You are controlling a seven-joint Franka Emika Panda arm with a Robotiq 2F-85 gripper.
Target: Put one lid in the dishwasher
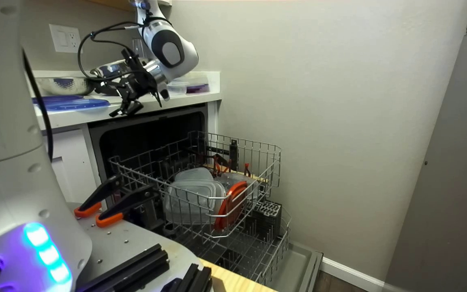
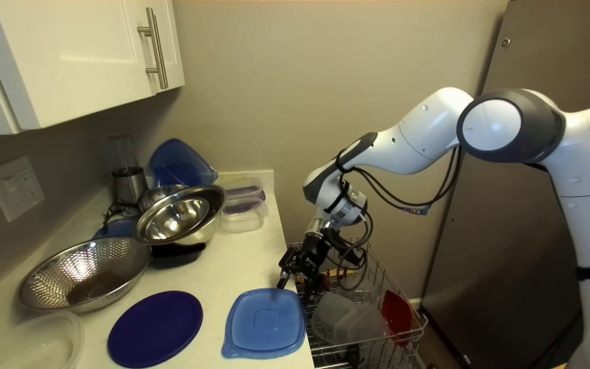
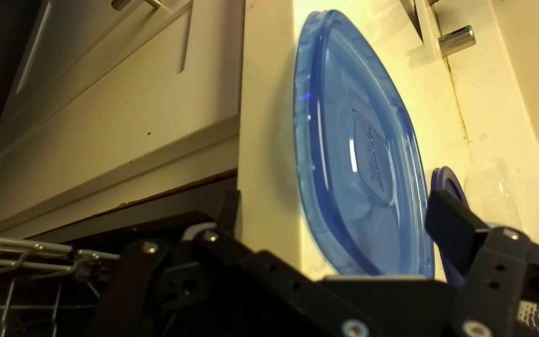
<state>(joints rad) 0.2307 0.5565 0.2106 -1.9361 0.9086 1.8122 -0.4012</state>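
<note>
Gripper [image 3: 336,206] has its two sides spread wide, close to the blue lid [image 2: 266,323]. The lid sits on the white counter [image 2: 241,261], right by its edge, near the open dishwasher [image 1: 148,138].

Texts and markings: none legible. In the wrist view, the medium-blue, translucent plastic lid [image 3: 344,154] with rounded corners, lying near the front edge of the white worktop [image 2: 244,266], bears a line of lettering [image 3: 373,157] on its central panel [image 3: 384,168]; seen aslant, it cannot be read. In an exterior view, the tall grey upright panel [image 2: 500,230] carries a round badge [image 2: 505,43] near its top, too small to read.
</note>
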